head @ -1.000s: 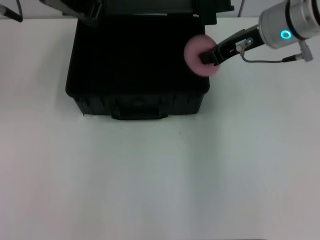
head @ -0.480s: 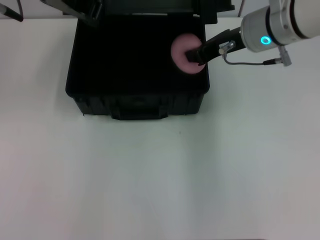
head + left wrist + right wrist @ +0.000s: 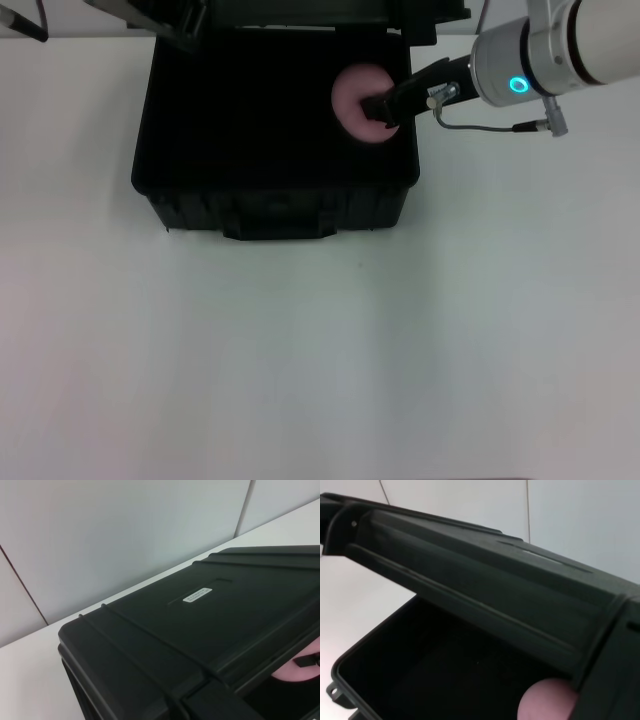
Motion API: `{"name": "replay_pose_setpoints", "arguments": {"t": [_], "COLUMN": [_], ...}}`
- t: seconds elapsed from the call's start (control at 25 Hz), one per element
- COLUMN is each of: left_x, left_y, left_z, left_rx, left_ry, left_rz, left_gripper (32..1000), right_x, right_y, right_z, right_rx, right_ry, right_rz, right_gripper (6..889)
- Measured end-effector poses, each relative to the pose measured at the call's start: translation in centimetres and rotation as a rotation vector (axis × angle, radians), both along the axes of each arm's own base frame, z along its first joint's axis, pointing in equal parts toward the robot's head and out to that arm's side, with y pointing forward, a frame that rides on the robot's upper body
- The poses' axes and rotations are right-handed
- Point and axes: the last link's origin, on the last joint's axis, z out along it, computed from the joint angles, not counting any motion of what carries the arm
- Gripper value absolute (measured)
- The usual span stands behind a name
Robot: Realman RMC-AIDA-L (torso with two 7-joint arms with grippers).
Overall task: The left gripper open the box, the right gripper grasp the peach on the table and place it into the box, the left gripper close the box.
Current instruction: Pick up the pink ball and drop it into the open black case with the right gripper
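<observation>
Reaching over the right rim of the case, the right gripper (image 3: 377, 106), a slim black two-finger tool on a silver-grey arm with a blue-cyan glowing ring, has its fingers clamped on the peach (image 3: 357, 102), a small round pale-pink fruit. The peach hangs at the fingertips, inside the outline of the open cavity and close to its right rear corner; whether it touches the floor of the cavity cannot be told. Just behind the gripper, a thin grey cable (image 3: 480, 122) loops from the wrist toward the ring. Below and to the left of the gripper lies the box (image 3: 275, 205), a large black hard-plastic case with a front handle, its dark interior exposed. The ribbed lid (image 3: 200, 610) stands raised behind the gripper, and a small white label (image 3: 197, 594) shows on its outer face in the left wrist view. The right wrist view shows the pink fruit (image 3: 547, 700) beneath the lid's inner edge. The white table (image 3: 320, 350) extends around the box. The left gripper is partly visible at the top left, by the lid; its wrist view looks along the outside of the lid.
</observation>
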Motion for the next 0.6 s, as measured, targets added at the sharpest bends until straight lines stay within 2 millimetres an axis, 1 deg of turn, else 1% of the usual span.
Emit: {"name": "replay_pose_setpoints", "arguments": {"t": [0.6], "left_x": [0.01], "left_y": [-0.01], "left_z": [0.0], "left_rx": [-0.002], "left_ry": [0.001], "left_rz": [-0.003], "left_gripper": [33], "right_x": [0.15], "right_y": [0.07], "right_z": [-0.18], "right_rx": [0.01], "right_ry": [0.002], "right_rz": [-0.007], "right_gripper": [111]}}
